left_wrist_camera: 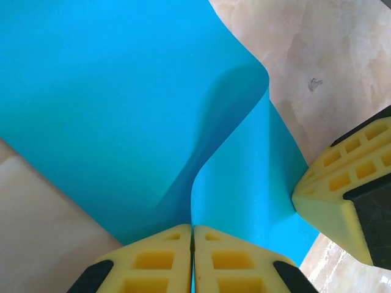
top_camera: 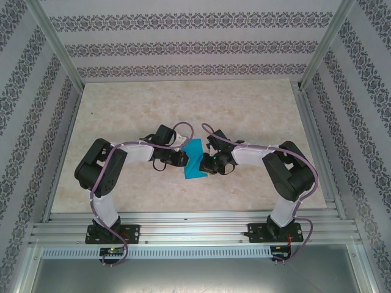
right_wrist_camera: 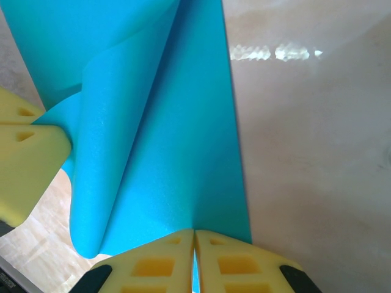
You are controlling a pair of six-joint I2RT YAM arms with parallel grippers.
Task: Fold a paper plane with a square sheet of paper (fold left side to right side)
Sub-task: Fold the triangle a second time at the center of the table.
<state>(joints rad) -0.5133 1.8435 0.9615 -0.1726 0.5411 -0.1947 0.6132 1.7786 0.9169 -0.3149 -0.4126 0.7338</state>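
Two sets of yellow pads (left_wrist_camera: pixel 153 262) are pressed flat together with no gap, each with blue paper caught in the seam. The left gripper (left_wrist_camera: pixel 193 235) pinches one edge of the square sheet of paper (left_wrist_camera: pixel 110 91), and the right gripper (right_wrist_camera: pixel 194 238) pinches another.

Straight ahead of the left jaws the sheet rises into a soft, uncreased curl. Ahead of the right jaws a flat strip runs along the table (right_wrist_camera: pixel 305 152), with a loose rolled flap just to their left. The two grippers stand close, the sheet bowed between them.

Both bites look shallow — a tug from either arm could slide an edge out or tear the thin paper. If the arms travel out of step, the curl may collapse crookedly, so left and right edges would not meet. Pressing down before they line up would set a skewed crease — hard to undo. The opposing pads are also near enough to knock together.
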